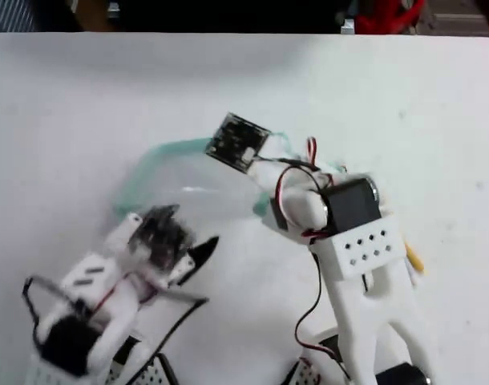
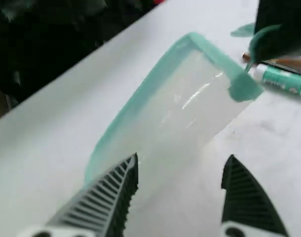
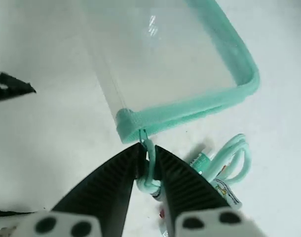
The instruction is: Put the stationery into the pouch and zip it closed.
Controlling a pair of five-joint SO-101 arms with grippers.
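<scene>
We find the right end effector [image 3: 149,151] closed on the pull [image 3: 146,138] of the pouch [image 3: 160,59]; the left end effector [image 2: 182,160] is open near the pouch.

Clear pouch [image 3: 160,59], mint-green trim (table [image 1: 68,96] white)

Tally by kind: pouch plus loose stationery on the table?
pouch: 1
teal-and-white pen: 1
pencil: 1
Total: 3
The zipper pull, pinched in the right gripper, is counted with the pouch.
</scene>
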